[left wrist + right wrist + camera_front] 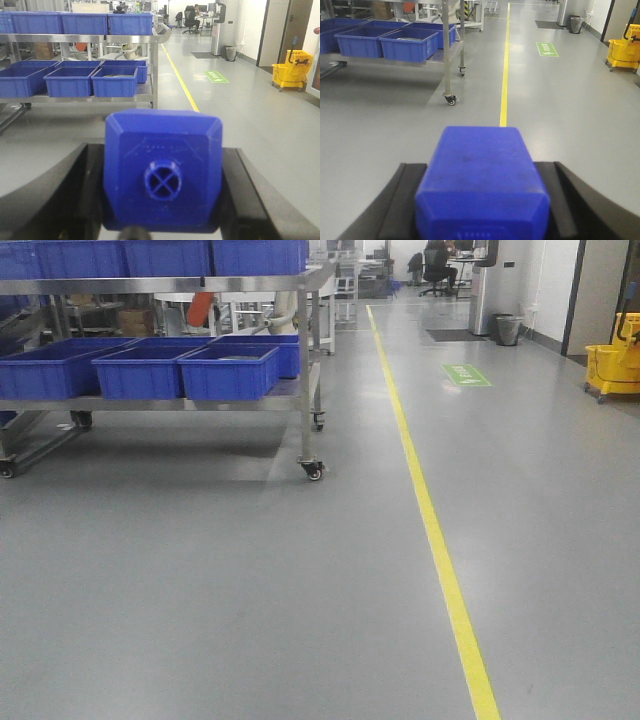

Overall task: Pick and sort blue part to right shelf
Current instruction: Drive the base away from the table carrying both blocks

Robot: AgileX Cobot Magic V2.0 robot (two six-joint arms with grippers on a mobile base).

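Your left gripper [161, 200] clamps the blue plastic bottle-shaped block [162, 165], cap toward camera, well short of the stainless-steel rack of blue bins [75, 38]; likely secured for transit. Right gripper [481, 200] clamps another blue block [480, 175].

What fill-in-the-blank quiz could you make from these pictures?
The left gripper holds one block, the right gripper holds another; both blocks are ____.
The long line painted on the floor is ____.
The sign on the floor is ____.
Missing words: blue, yellow, green.
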